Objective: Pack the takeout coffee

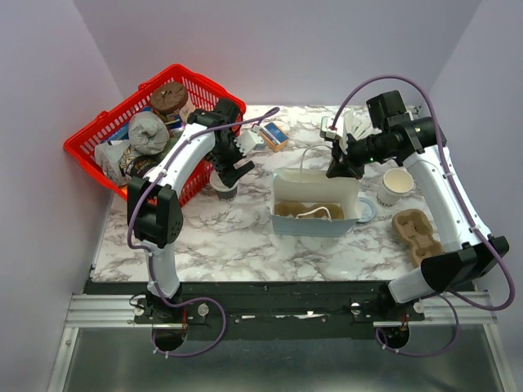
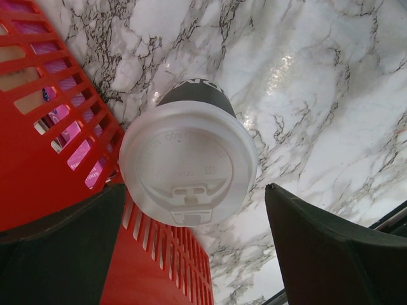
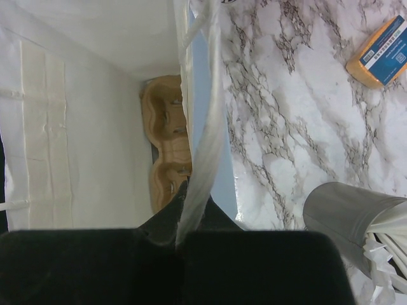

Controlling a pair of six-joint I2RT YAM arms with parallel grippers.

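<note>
Black coffee [image 2: 188, 162], white-lidded, stands on marble tabletop [image 2: 331, 76] just beside red basket [image 2: 38, 171]. Left fingers [image 2: 63, 254] are spread wide either side of it, not touching. Right fingers [image 3: 159, 267] are pinched shut on bag [image 3: 82, 127] edge.

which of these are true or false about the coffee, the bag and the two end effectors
1. The left end effector is open, with a finger on either side of the takeout coffee. True.
2. The takeout coffee is inside the paper bag. False: it stands on the marble table, right beside the red basket.
3. The right end effector is shut on the paper bag's upper edge. True.
4. The paper bag is empty. False: a cardboard cup carrier lies at its bottom.
</note>
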